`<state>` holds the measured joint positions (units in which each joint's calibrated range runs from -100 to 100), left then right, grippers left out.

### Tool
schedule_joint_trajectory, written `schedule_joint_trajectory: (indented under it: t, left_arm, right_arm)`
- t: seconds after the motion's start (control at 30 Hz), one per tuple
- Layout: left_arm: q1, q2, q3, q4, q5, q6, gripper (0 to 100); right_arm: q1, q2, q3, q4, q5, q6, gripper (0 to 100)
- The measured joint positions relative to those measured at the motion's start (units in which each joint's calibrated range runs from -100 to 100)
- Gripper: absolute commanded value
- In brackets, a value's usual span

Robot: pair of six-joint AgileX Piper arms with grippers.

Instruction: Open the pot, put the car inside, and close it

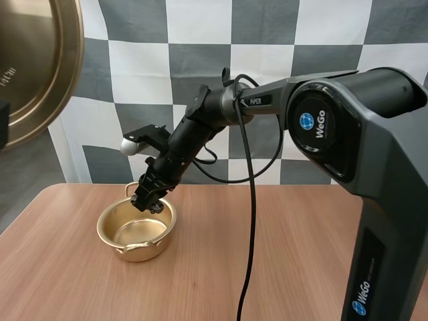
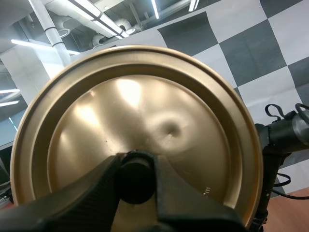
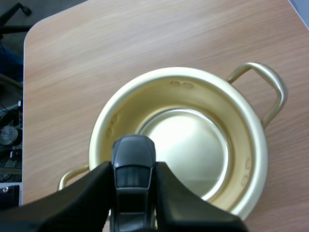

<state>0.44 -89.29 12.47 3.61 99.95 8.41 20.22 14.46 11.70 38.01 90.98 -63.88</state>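
Wooden table (image 1: pixel 301 247) is carrying 1 brass-coloured pot (image 1: pixel 142 252), which is sitting upright toward the left side. Its mouth is open, its 2 loop handles are sticking out, and its polished floor is lying bare.

Lid (image 2: pixel 145 111), same brass tone, is hanging high and well apart from the pot, off to the left and tipped on edge. Likely reason: it is leaving the mouth clear for the other arm.

Right arm is stretching down and across to the pot. Right gripper (image 3: pixel 133 193) is pinching a dark grey toy car (image 3: pixel 133 164) between its 2 fingers. Car is hovering over the rim nearest the gripper, lengthways between the fingers, not yet inside.

Left gripper (image 2: pixel 136 180) is clamping both fingers on the lid's black knob (image 2: pixel 136 169), the only handhold there.

Judgement:
- Opening is looking done, and the placing step is in hand.
- Next move is calling for a shift toward the pot's centre and a lower release.
- Risk: let go here, the car is liable to clip the rim and tumble onto the table.
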Motion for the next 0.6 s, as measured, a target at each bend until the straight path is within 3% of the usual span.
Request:
schedule_joint_trajectory:
  t: [0.6]
  left_arm:
    - [0.0,0.0,0.0,-0.7,0.0,0.0,0]
  right_arm:
    - [1.3,13.2,-9.2,1.6,0.0,0.0,0]
